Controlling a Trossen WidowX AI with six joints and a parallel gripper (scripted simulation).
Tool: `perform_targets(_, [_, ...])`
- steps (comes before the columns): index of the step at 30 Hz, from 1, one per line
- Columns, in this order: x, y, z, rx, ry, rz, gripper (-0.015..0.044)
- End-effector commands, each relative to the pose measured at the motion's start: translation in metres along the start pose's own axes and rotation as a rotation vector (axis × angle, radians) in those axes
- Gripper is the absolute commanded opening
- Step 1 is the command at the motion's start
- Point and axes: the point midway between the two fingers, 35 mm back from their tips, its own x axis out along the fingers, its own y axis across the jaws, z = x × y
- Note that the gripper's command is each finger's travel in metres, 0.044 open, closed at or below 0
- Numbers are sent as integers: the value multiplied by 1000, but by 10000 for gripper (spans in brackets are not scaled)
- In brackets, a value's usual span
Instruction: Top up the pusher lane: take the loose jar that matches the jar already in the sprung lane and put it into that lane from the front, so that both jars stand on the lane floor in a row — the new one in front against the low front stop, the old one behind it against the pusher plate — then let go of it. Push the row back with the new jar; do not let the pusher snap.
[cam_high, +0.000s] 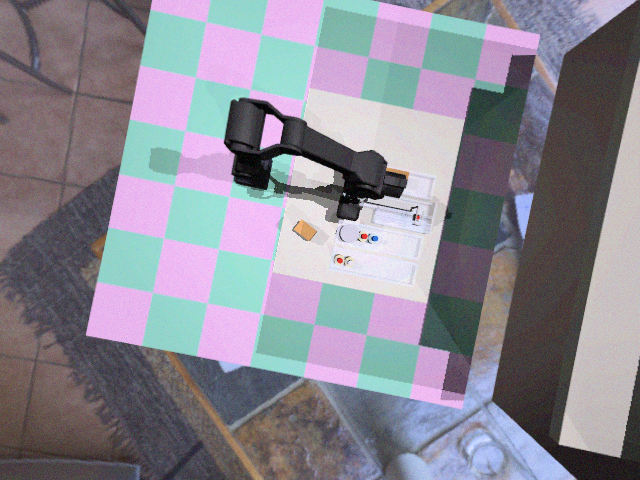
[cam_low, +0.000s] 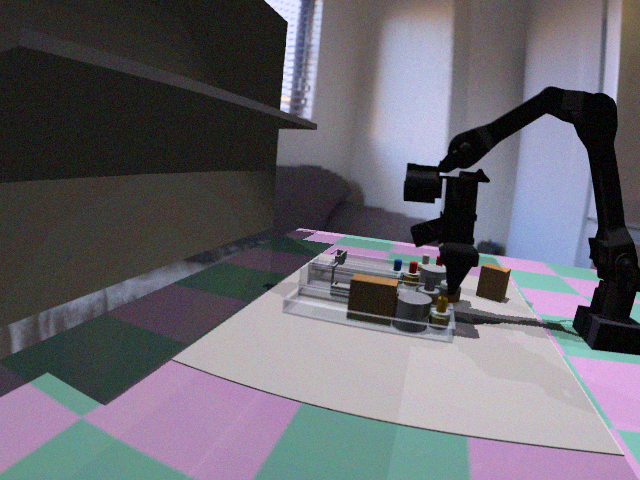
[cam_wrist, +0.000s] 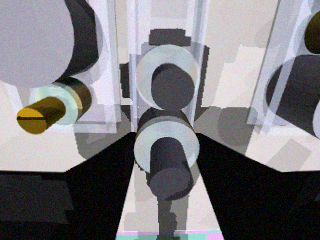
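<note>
In the wrist view my gripper (cam_wrist: 165, 138) is shut on a clear jar with a dark grey cap (cam_wrist: 168, 162), held upright at the mouth of the sprung lane (cam_wrist: 131, 75) (cam_high: 398, 212). A matching grey-capped jar (cam_wrist: 170, 82) stands in that lane just behind it, and the two look very close or touching. In the top view the arm hides the held jar, and the pusher's tail end sits well back in the lane. In the exterior view the gripper (cam_low: 454, 286) points down at the front end of the clear rack (cam_low: 310, 304).
Neighbouring lanes hold a yellow-capped jar (cam_wrist: 42, 116) (cam_low: 440, 310), big grey cylinders (cam_wrist: 35, 40) (cam_low: 412, 308) (cam_high: 348, 232), red- and blue-capped jars (cam_high: 364, 237) and an orange box (cam_low: 372, 297). A loose orange box (cam_high: 304, 229) (cam_low: 492, 282) lies on the mat. A dark shelf unit (cam_high: 594, 232) (cam_low: 129, 129) stands behind.
</note>
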Motion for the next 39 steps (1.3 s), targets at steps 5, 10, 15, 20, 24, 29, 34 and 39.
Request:
perform_targets(5, [-6,0,12,3,-32,1,0])
perform_targets(10, [-6,0,13,3,-32,1,0])
perform_targets(15, [-7,0,15,3,-32,1,0])
perform_targets(20, [-7,0,17,3,-32,1,0])
perform_targets(24, [-7,0,18,3,-32,1,0])
perform_targets(29, [-8,0,20,3,-32,1,0])
perform_targets(34, [-8,0,21,3,-32,1,0])
perform_targets(39, [-9,0,23,3,-32,1,0])
